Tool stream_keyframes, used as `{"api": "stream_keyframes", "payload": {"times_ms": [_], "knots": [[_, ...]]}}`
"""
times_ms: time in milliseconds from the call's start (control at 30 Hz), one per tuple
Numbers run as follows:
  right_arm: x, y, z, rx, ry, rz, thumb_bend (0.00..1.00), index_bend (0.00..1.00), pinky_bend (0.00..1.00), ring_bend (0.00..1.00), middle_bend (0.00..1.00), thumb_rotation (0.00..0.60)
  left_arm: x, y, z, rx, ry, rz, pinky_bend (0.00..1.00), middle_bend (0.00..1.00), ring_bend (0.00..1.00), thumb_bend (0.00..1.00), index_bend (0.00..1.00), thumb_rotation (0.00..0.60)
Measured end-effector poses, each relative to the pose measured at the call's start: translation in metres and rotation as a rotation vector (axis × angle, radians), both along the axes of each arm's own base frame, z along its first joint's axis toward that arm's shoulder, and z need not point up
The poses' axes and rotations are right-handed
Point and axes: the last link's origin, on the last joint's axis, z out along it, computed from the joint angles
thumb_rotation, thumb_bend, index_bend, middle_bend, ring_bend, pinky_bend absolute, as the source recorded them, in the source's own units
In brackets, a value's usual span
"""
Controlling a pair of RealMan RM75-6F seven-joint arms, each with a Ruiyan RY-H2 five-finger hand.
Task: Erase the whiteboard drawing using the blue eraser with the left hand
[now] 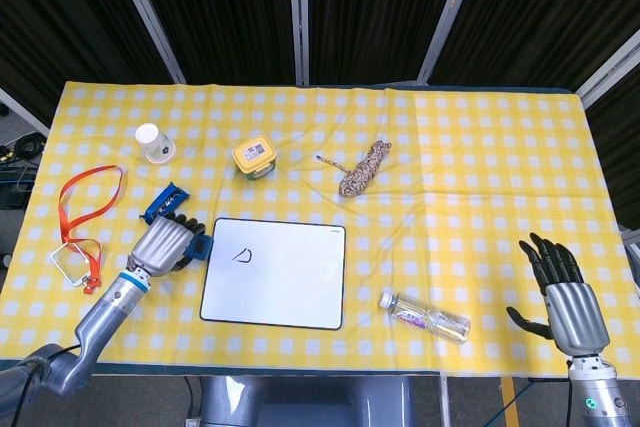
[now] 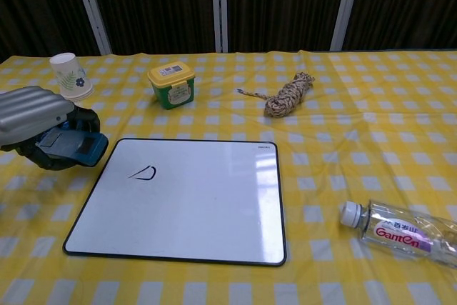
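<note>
The whiteboard (image 1: 290,277) (image 2: 200,198) lies flat near the table's front edge. A small black drawing (image 1: 242,254) (image 2: 143,173) marks its upper left part. My left hand (image 1: 165,244) (image 2: 36,125) grips the blue eraser (image 1: 198,247) (image 2: 80,149) from above, just off the board's left edge and slightly raised off the cloth. The eraser's tip pokes out toward the board, a short way left of the drawing. Near the front right corner my right hand (image 1: 560,292) hangs open and holds nothing; only the head view shows it.
A paper cup (image 1: 152,142) (image 2: 68,75), a yellow-lidded tub (image 1: 254,157) (image 2: 171,83) and a coiled rope (image 1: 362,169) (image 2: 289,96) sit behind the board. A plastic bottle (image 1: 425,317) (image 2: 400,232) lies to its right. An orange lanyard (image 1: 85,207) and blue snack packet lie left.
</note>
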Motion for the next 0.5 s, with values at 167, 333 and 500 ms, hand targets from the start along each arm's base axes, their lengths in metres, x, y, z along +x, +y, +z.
{"api": "stream_keyframes", "payload": {"times_ms": [167, 333, 500], "knots": [[0.0, 0.0, 0.0, 0.0, 0.0, 0.002, 0.07, 0.01, 0.0, 0.0, 0.0, 0.6, 0.011, 0.0, 0.007, 0.041, -0.099, -0.061, 0.49, 0.58, 0.53, 0.63, 0.78, 0.6], [0.0, 0.0, 0.001, -0.002, -0.004, 0.001, 0.07, 0.01, 0.0, 0.0, 0.0, 0.6, 0.028, -0.004, 0.002, 0.036, -0.175, -0.109, 0.5, 0.59, 0.54, 0.63, 0.78, 0.6], [0.0, 0.0, 0.002, -0.002, -0.009, 0.0, 0.07, 0.01, 0.0, 0.0, 0.0, 0.6, 0.049, -0.011, -0.018, 0.002, -0.231, -0.146, 0.5, 0.59, 0.54, 0.63, 0.78, 0.6]]}}
